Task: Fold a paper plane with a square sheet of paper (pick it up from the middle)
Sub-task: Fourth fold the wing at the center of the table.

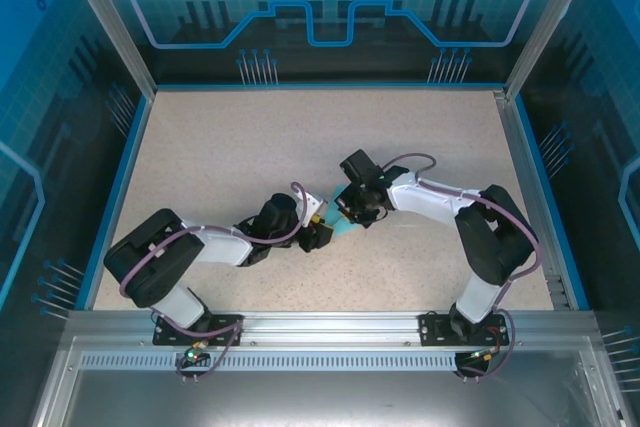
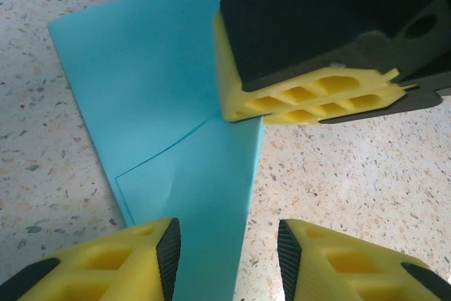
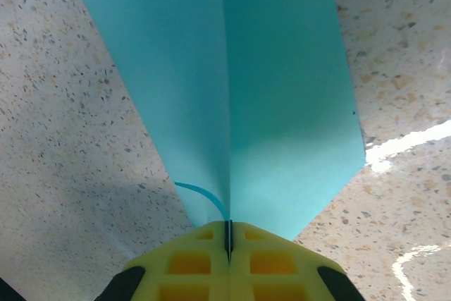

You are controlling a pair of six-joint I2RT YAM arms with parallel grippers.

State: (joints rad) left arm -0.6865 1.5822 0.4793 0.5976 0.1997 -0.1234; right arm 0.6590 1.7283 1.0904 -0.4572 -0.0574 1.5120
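At table (image 1: 220, 167) centre, right pincer (image 3: 228, 229) pinching paper (image 3: 282, 103)

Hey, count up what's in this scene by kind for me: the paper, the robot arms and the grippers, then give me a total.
Folded blue paper: 1
Robot arms: 2, left arm and right arm
Grippers: 2, left gripper and right gripper
Total: 5

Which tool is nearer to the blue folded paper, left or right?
Right. The right tool is shut on the blue folded paper, at its crease; the left tool stands open over its opposite end.
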